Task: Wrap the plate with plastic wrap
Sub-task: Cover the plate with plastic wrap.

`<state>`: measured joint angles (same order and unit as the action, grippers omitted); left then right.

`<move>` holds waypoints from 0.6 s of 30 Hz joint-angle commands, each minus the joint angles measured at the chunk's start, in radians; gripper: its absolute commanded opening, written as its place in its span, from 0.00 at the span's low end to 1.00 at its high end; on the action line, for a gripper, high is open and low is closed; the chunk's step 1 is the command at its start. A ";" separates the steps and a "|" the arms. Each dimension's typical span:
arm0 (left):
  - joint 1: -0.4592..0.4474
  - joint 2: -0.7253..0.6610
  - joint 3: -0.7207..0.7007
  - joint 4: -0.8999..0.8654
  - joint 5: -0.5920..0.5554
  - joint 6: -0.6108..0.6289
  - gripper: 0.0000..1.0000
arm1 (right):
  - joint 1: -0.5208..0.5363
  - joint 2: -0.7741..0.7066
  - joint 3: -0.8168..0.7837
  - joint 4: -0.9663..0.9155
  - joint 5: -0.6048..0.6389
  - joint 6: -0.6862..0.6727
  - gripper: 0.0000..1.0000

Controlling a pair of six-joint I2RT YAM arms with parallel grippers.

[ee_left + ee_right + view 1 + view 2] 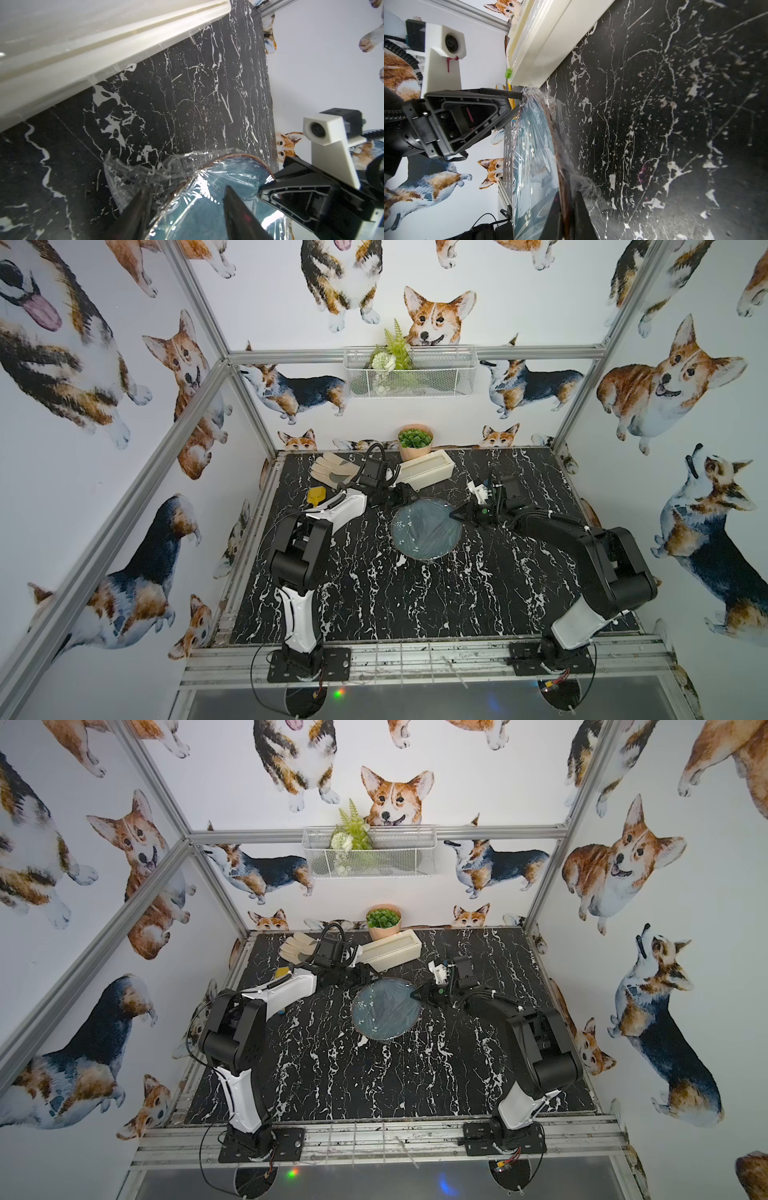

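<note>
The blue-grey plate lies mid-table under glossy plastic wrap. My right gripper is shut on the plate's right rim, pinching rim and film together; the plate shows as a narrow strip left of centre in that wrist view. My left gripper is open at the far left rim, its fingers straddling the rim of the plate. A loose crinkled flap of wrap hangs outside the rim there. The cream dispenser box lies just behind.
A beige glove and a peach plant pot sit at the back of the table. A yellow object lies by the left arm. A wire basket hangs on the back wall. The box's green slider shows at its end.
</note>
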<state>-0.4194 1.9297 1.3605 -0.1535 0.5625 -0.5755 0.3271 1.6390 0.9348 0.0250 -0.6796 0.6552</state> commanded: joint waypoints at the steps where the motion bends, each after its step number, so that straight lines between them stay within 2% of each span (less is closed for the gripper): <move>1: -0.003 -0.009 0.002 -0.031 0.062 0.023 0.64 | 0.001 -0.035 -0.007 0.163 -0.059 0.046 0.00; 6: 0.003 -0.020 0.013 -0.058 0.062 0.051 0.71 | 0.001 -0.066 -0.012 0.141 -0.063 0.032 0.00; 11: 0.018 -0.028 0.028 -0.086 0.061 0.079 0.73 | 0.001 -0.087 -0.020 0.113 -0.070 0.011 0.00; 14: 0.020 -0.042 0.014 -0.063 0.084 0.063 0.66 | 0.002 -0.088 -0.030 0.136 -0.064 0.024 0.00; 18: 0.021 -0.062 -0.023 0.000 0.104 0.024 0.49 | 0.001 -0.059 -0.027 0.182 -0.059 0.063 0.00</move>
<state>-0.3996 1.8862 1.3594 -0.2092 0.6189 -0.5175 0.3271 1.5658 0.9043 0.0505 -0.6861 0.6563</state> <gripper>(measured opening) 0.540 0.093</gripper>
